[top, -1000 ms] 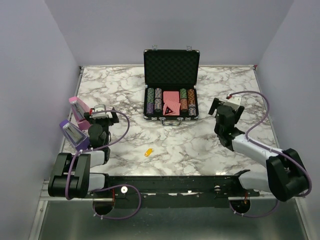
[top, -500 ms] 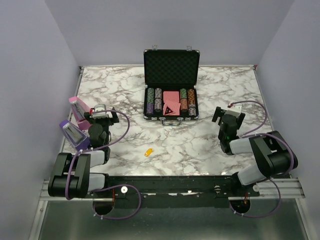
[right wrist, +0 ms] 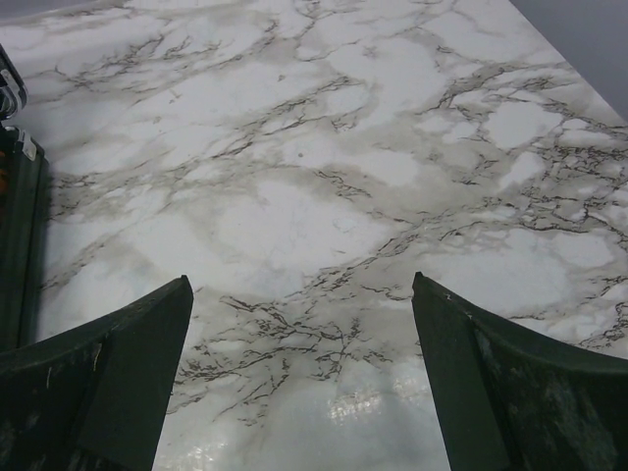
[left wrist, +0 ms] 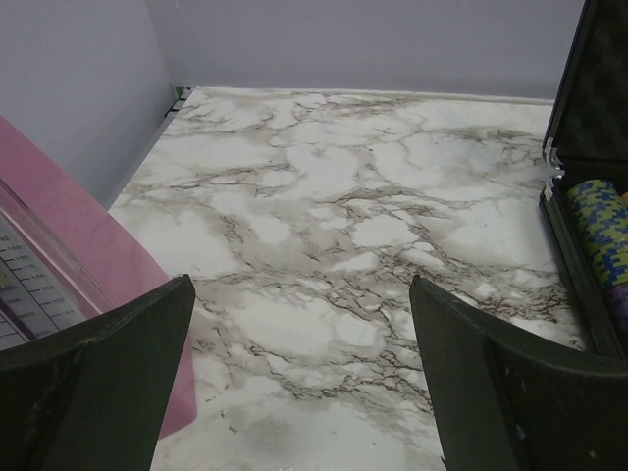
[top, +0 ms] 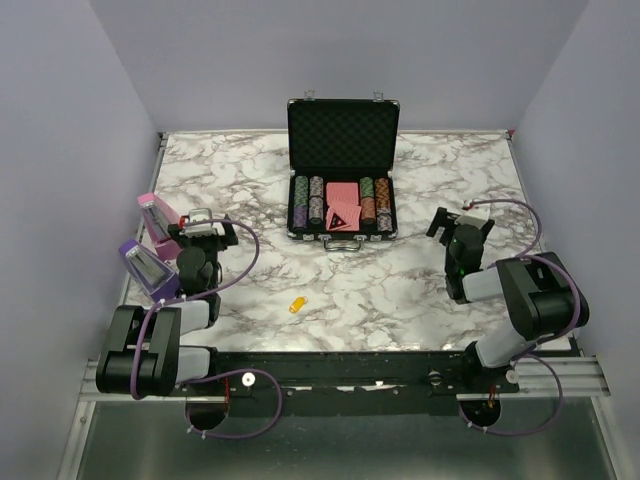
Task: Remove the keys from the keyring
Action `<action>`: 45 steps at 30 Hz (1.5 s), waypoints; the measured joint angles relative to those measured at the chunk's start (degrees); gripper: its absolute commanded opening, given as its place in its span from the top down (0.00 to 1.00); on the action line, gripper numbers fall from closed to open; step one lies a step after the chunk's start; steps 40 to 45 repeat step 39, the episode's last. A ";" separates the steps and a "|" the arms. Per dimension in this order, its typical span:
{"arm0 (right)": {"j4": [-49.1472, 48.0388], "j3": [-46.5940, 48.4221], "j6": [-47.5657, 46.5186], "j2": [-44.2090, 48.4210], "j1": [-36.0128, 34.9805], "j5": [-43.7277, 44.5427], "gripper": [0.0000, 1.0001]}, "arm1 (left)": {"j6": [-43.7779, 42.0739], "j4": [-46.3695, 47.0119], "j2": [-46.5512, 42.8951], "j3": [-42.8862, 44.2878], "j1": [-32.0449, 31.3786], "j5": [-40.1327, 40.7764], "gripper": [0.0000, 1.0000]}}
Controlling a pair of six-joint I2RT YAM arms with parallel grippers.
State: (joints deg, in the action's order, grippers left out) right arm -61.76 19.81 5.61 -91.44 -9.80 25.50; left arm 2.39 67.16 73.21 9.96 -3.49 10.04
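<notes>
Lying flat on the marble table (top: 400,300), the yellow-orange keyring (top: 297,304) is found in the lower centre of the top external view, near the front edge and well apart from both arms. The keys cannot be made out at this size. Its long axis appears to run from lower left to upper right, though this is hard to settle. The left gripper (top: 207,227) is seen at the left of the frame, with the keyring below it and to its right. The right gripper (top: 460,223) is seen at the right, with the keyring below it and further off to its left. The left gripper is judged the nearer. An open poker chip case (top: 342,190) stands at upper centre, and a pink object (top: 155,215) and a purple object (top: 148,265) are set at the left edge.

In the left wrist view, the fingers (left wrist: 118,373) are held wide apart over bare marble, and no keyring is shown.

In the right wrist view, the fingers (right wrist: 108,373) are likewise spread with nothing between them, and the keyring is again out of frame.
</notes>
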 measured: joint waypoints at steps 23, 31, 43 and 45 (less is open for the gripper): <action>-12.39 -6.27 1.40 -1.68 2.05 -6.86 0.00 | 0.00 -3.43 0.02 2.03 0.00 0.00 0.01; -12.76 -6.27 1.40 -1.68 2.05 -6.95 0.00 | 0.00 -3.43 0.02 2.03 0.00 0.02 0.01; -12.76 -6.27 1.40 -1.68 2.05 -6.95 0.00 | 0.00 -3.43 0.02 2.03 -0.02 0.02 0.01; -12.76 -6.27 1.40 -1.68 2.05 -6.95 0.00 | 0.00 -3.43 0.02 2.03 -0.02 0.02 0.01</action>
